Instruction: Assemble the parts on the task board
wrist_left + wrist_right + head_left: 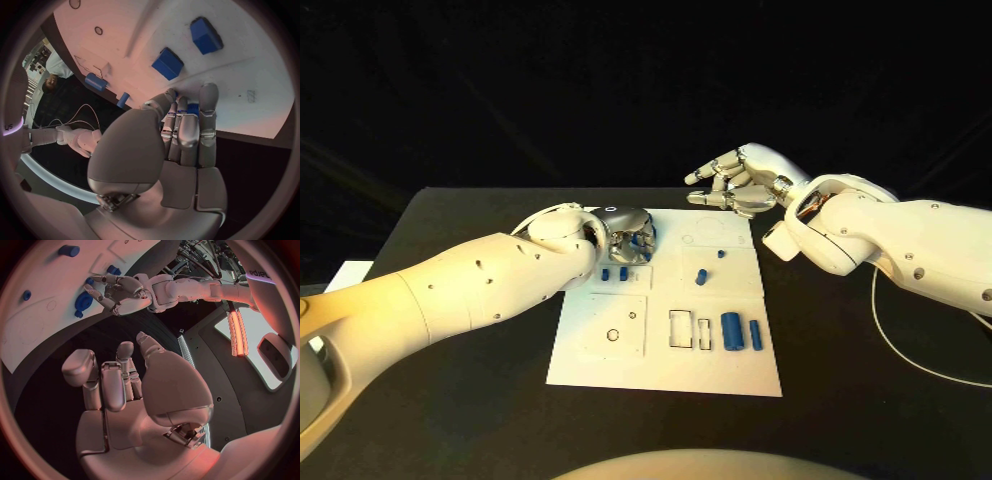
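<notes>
Nearest the robot, the white task board (661, 370) lay flat on the black table (444, 230). On its near right part stood two rectangular outlines, and just beside them lay a thick blue cylinder (731, 331) and a thinner blue rod (756, 335), both with their long axes running away from the robot. Farther up the board's middle sat a small blue block (702, 276) and a smaller blue piece (721, 254).

On the board's left part, two blue blocks (615, 273) lay side by side, just on the near side of the left hand (626, 235). That hand was lowered over the board's far left corner, fingers bent down toward the surface. In the left wrist view the fingertips (208, 96) rested on or just above the white plate, with a bit of blue showing between them; I could not tell whether they truly pinched that piece or only touched it. The two blocks lay a little beyond the fingertips in that view, apart from them.

Farthest off, the right hand (737, 180) hovered past the board's far edge, over the table; its fingers were loosely curled and parted, holding nothing.

The left hand was plainly the nearer to the blocks, so I judged the next pick to be its job, closing where it was on the blue piece at its fingertips
</notes>
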Action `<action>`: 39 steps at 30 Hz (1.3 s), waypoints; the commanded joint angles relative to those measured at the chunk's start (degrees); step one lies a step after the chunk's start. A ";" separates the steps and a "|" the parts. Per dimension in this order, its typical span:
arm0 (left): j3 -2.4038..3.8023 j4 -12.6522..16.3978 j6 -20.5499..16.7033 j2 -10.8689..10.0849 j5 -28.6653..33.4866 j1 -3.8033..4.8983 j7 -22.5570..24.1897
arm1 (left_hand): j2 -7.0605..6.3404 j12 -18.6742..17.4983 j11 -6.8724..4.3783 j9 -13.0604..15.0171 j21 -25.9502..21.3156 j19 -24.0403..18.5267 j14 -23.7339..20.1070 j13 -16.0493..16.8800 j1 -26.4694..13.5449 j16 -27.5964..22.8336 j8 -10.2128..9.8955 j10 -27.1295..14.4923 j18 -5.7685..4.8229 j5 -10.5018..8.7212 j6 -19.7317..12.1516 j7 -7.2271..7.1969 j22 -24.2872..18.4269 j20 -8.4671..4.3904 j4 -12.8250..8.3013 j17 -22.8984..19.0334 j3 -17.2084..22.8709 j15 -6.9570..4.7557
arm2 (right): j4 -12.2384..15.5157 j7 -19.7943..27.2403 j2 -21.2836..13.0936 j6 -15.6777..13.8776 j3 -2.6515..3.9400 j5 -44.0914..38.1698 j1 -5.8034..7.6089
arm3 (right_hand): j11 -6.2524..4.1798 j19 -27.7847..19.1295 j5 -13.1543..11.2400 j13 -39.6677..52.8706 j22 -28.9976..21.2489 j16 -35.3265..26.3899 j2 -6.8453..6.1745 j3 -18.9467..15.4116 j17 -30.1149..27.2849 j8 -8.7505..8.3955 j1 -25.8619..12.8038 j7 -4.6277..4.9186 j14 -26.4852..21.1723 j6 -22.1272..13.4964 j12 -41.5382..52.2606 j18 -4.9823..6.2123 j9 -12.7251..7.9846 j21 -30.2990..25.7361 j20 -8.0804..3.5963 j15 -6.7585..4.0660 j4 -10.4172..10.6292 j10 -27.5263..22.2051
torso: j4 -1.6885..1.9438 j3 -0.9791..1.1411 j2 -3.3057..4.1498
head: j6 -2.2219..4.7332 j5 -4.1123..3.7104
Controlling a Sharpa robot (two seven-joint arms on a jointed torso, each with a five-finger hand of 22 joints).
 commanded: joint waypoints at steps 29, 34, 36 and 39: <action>0.35 0.23 0.61 0.46 0.42 -0.44 -4.94 | 1.16 -0.14 -1.29 0.21 13.52 5.12 4.50 1.18 -1.21 7.25 0.48 5.91 -3.15 0.06 5.10 -0.60 12.38 -1.00 -2.84 7.49 5.96 -1.19 | 0.03 0.50 0.19 0.33 0.01 0.07 -0.03 | -0.12 -0.24 0.19 0.00 0.01 -0.23 0.65 0.33 0.11 0.10 0.08 0.26 2.44 0.32 -0.17 0.33 -0.10 -0.17 -0.10 -0.25 -0.08 -0.24 | -0.05 0.00 -0.04 | -0.28 0.04; 0.73 2.17 -1.52 -0.81 1.97 -0.41 -4.99 | 1.02 -0.49 -1.21 0.16 13.90 5.18 4.54 1.26 -1.36 7.28 0.31 5.98 -3.21 0.17 5.10 -0.50 12.80 -1.02 -3.26 7.39 6.68 -1.15 | -0.12 0.49 0.28 0.38 0.01 0.07 -0.03 | -0.12 -0.24 0.19 0.00 0.01 -0.23 0.65 0.33 0.11 0.10 0.08 0.26 2.44 0.32 -0.17 0.33 -0.10 -0.17 -0.10 -0.25 -0.08 -0.24 | -0.03 0.01 -0.09 | -0.18 -0.06; 1.08 3.13 -2.06 -1.54 2.95 -0.32 -5.10 | 0.93 -0.64 -1.17 0.14 14.00 5.18 4.54 1.28 -1.48 7.28 0.24 5.98 -3.23 0.24 5.08 -0.44 12.92 -1.02 -3.38 7.34 6.93 -1.13 | -0.18 0.49 0.29 0.39 0.01 0.07 -0.03 | -0.12 -0.24 0.19 0.00 0.01 -0.23 0.65 0.33 0.11 0.10 0.08 0.26 2.44 0.32 -0.17 0.33 -0.10 -0.17 -0.10 -0.25 -0.08 -0.24 | 0.04 0.05 -0.16 | -0.19 -0.11; 1.49 4.81 -2.65 -2.97 4.19 0.08 -5.49 | 0.84 -0.78 -1.12 0.12 14.18 5.20 4.53 1.30 -1.69 7.25 0.18 6.00 -3.26 0.26 5.09 -0.39 13.11 -1.01 -3.45 7.24 7.13 -1.10 | -0.26 0.49 0.33 0.40 0.01 0.07 -0.04 | -0.12 -0.24 0.19 0.00 0.01 -0.23 0.65 0.33 0.11 0.10 0.08 0.26 2.44 0.32 -0.17 0.33 -0.10 -0.17 -0.10 -0.25 -0.08 -0.24 | 0.17 0.04 -0.18 | -0.08 -0.15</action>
